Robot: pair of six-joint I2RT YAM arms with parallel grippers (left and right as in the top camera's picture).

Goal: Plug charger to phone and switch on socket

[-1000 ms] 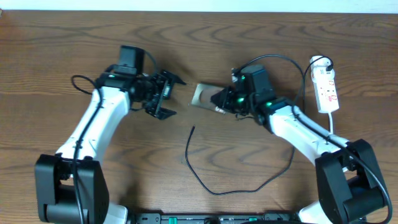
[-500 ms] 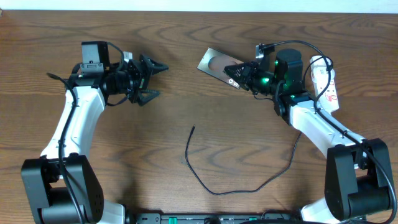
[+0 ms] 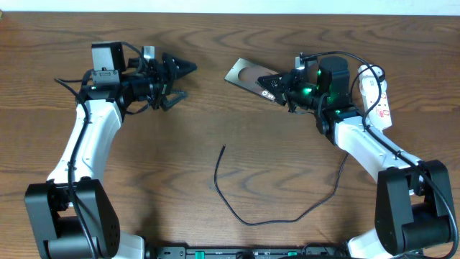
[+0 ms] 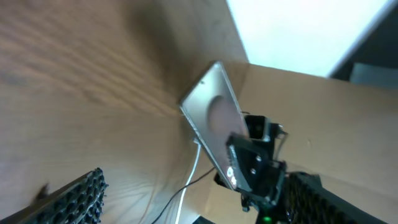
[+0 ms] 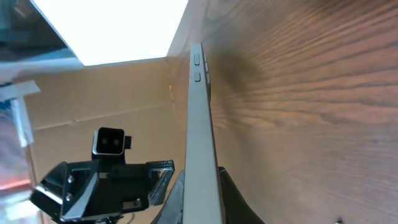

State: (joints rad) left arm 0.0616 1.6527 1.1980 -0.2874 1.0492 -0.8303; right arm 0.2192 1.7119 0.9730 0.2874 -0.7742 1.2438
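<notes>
The phone (image 3: 243, 74) is a flat grey slab with an oval patch, held off the table, tilted, at back centre. My right gripper (image 3: 277, 85) is shut on its right end. The right wrist view shows the phone edge-on (image 5: 200, 118) between the fingers (image 5: 200, 202). My left gripper (image 3: 177, 79) is open and empty, to the left of the phone and pointing at it. In the left wrist view (image 4: 199, 211) the phone (image 4: 214, 115) shows ahead. The charger (image 3: 215, 180) lies loose in a loop at front centre. The socket (image 3: 379, 101) lies at the far right, partly behind the right arm.
The brown wooden table (image 3: 144, 187) carries nothing else. The socket's white cord (image 4: 191, 171) and a thin black wire show in the left wrist view. A white surface lies behind the table's far edge.
My right gripper lifted the phone and carried it back and to the right. My left arm swung left and back, its gripper now turned toward the phone. The charger has not moved.
</notes>
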